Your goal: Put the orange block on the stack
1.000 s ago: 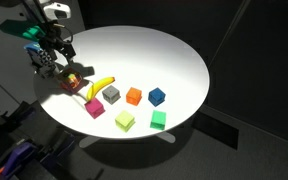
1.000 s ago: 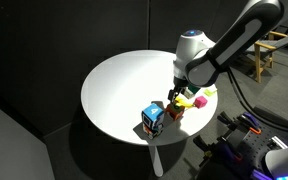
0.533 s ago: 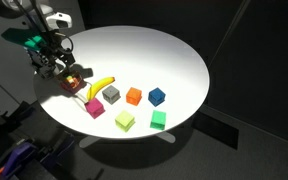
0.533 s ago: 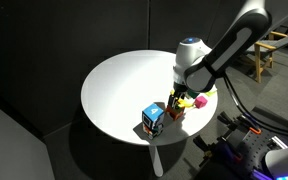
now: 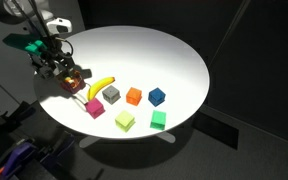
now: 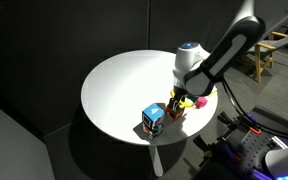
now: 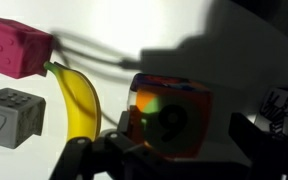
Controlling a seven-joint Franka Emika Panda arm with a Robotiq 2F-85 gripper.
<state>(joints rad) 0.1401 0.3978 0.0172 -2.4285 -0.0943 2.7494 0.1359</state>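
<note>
The orange block (image 7: 167, 112), orange-red with a green patch and a black "9", sits on the white table between my gripper's fingers (image 7: 179, 135) in the wrist view. The gripper is open around it, with a gap showing on the right side. In both exterior views the gripper (image 5: 57, 66) (image 6: 176, 98) is low over the block (image 5: 72, 81) (image 6: 175, 111). The stack (image 6: 153, 119), with a light-blue top and black-and-white checker sides, stands right beside the block near the table edge.
A banana (image 5: 100, 85) (image 7: 77, 100) lies next to the block. A pink block (image 5: 94, 108), grey block (image 5: 111, 94), small plain orange cube (image 5: 134, 96), blue cube (image 5: 157, 97) and two green cubes (image 5: 125, 120) (image 5: 158, 120) stand on the round table (image 5: 154, 55).
The gripper has come down and slightly forward over the orange block. The block and the stack have not moved.
</note>
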